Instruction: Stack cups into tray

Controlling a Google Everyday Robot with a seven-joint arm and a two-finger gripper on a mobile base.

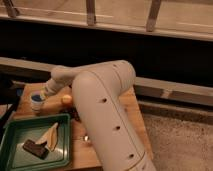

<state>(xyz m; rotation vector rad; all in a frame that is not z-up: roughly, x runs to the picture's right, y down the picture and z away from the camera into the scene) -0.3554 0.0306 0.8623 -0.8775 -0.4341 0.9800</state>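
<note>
A cup (36, 98), blue inside, stands upright on the wooden board, just beyond the tray's far rim; a white part shows there too, and I cannot tell whether that is the cup's own outside or a second cup. My gripper (45, 93) is at the end of the white arm, right beside the cup's right edge and touching or nearly touching it. The dark green tray (14, 127) lies at the lower left. It holds a dark brown piece (35, 148) and a cream wedge-shaped piece (50, 135).
A small yellow-orange round object (66, 100) sits on the wooden board (127, 107) right of the cup. My bulky white arm body (107, 115) covers the board's middle. A dark ledge and railing run behind. Speckled floor lies to the right.
</note>
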